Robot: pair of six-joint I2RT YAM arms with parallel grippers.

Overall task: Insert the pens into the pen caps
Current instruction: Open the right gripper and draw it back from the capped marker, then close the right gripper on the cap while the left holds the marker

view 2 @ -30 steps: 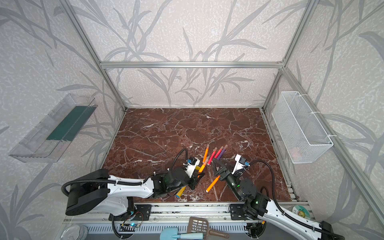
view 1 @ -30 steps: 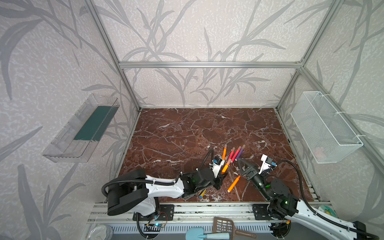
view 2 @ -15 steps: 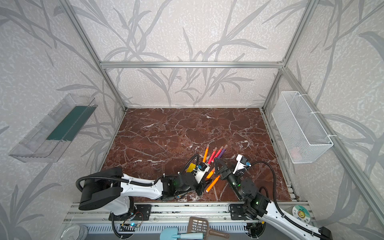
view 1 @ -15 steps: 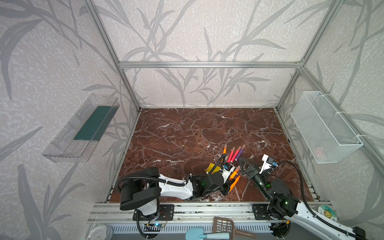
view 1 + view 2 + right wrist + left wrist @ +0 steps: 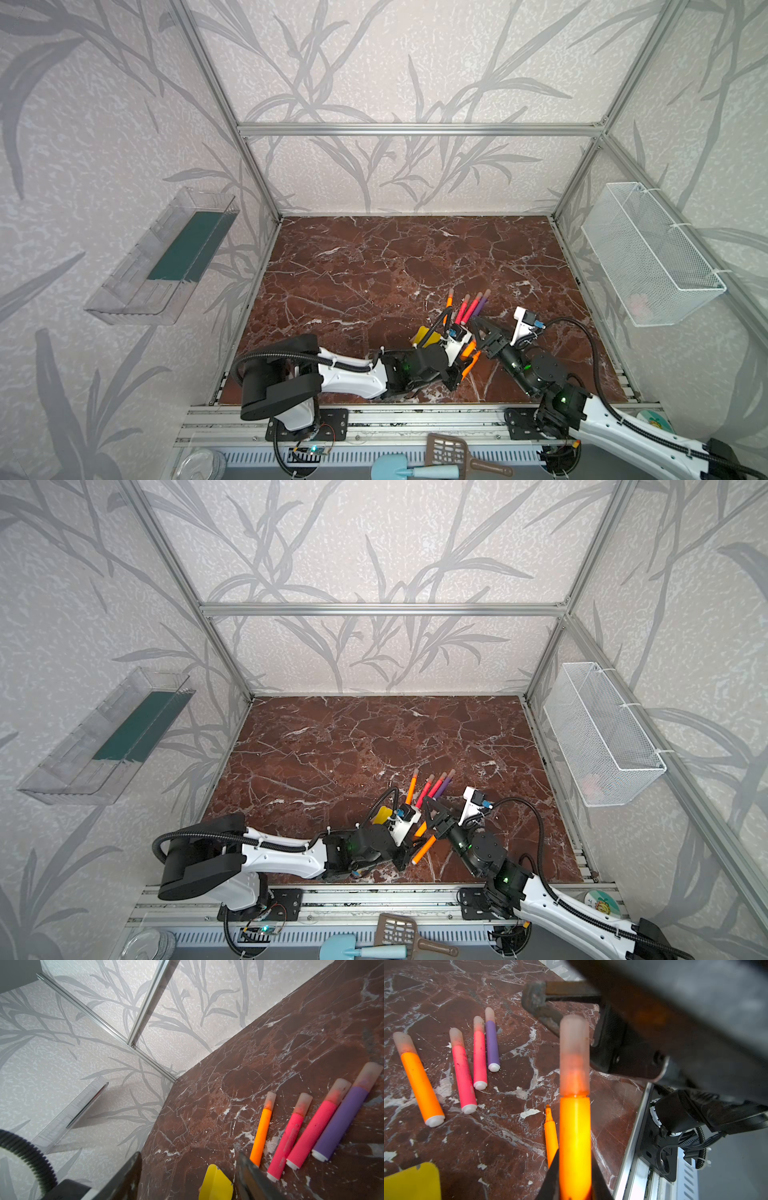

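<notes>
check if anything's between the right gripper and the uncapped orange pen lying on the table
Yes: the capped orange pen clamped in the left gripper hangs right alongside the uncapped orange pen, covering part of it in the left wrist view. The open right gripper sits beyond its cap. Nothing else visible blocks it.

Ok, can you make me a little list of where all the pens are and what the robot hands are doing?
left gripper: shut on the held orange pen, cap on its tip
right gripper: open, holding nothing
capped, lying in a row on the table: capped orange pen, pink pen, another pink pen, purple pen
uncapped, lying on the table: bare orange pen
also there: yellow shovel
</notes>
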